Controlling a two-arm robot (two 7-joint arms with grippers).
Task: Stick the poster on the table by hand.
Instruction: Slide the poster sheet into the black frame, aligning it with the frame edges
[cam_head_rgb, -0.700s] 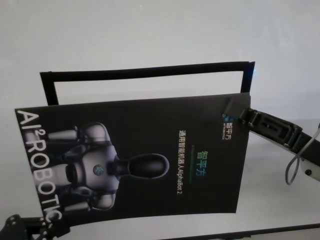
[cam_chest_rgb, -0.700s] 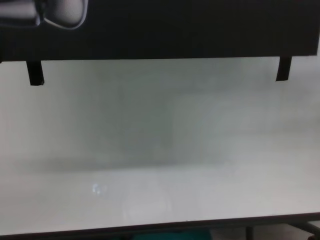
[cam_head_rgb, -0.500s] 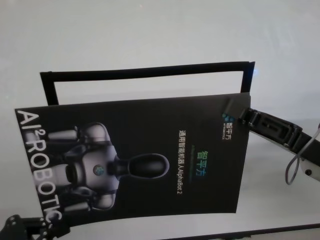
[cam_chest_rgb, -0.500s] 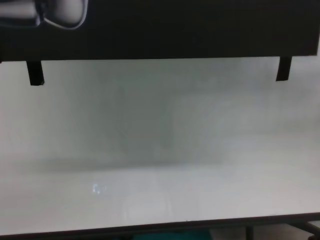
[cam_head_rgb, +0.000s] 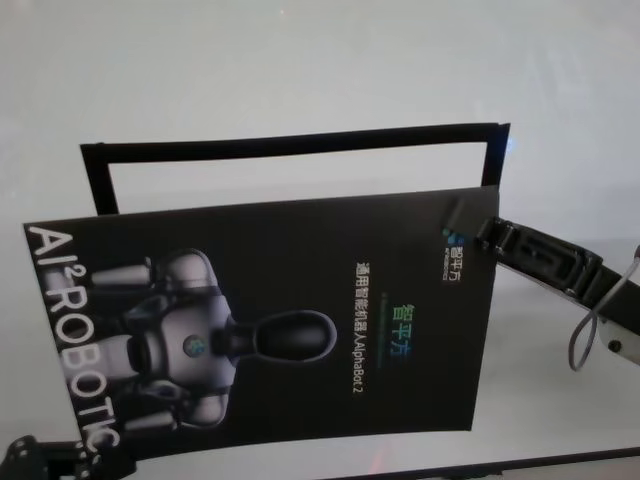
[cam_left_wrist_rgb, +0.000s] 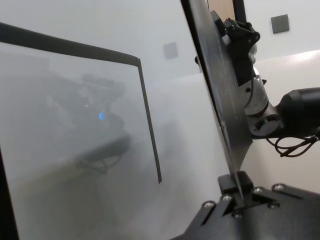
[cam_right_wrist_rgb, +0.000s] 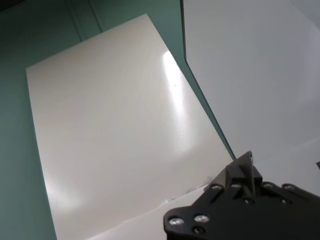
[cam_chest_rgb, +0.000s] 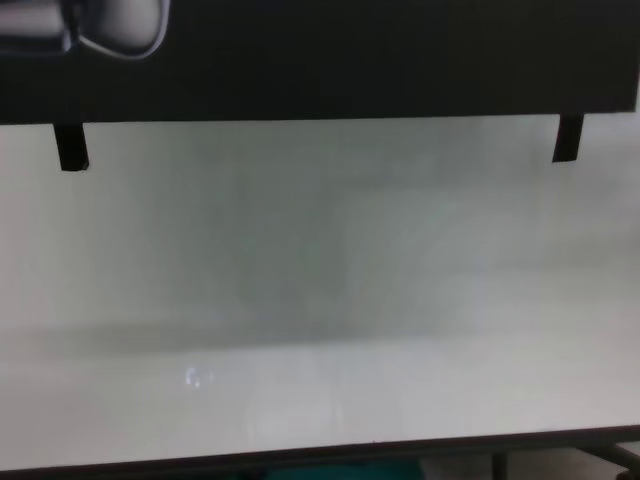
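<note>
Since a moment ago the poster (cam_head_rgb: 270, 320) has slid a bit toward the left, held up off the table (cam_head_rgb: 300, 70). Right gripper (cam_head_rgb: 478, 232) is pinched shut on one corner, left gripper (cam_left_wrist_rgb: 235, 192) clamped on the opposite edge, tape outline (cam_head_rgb: 290, 145) behind.

Black right gripper (cam_head_rgb: 478, 232), silver screws, grey looped cable (cam_head_rgb: 590, 325).

Glossy sheet over smooth table.
Poster (cam_head_rgb: 300, 320) is thin glossy black paper, back plain white with sheen; table (cam_head_rgb: 300, 70) smooth, faintly reflective white-grey; tape frame (cam_head_rgb: 290, 143) matt black; right gripper (cam_head_rgb: 478, 232) matt black plastic.
</note>
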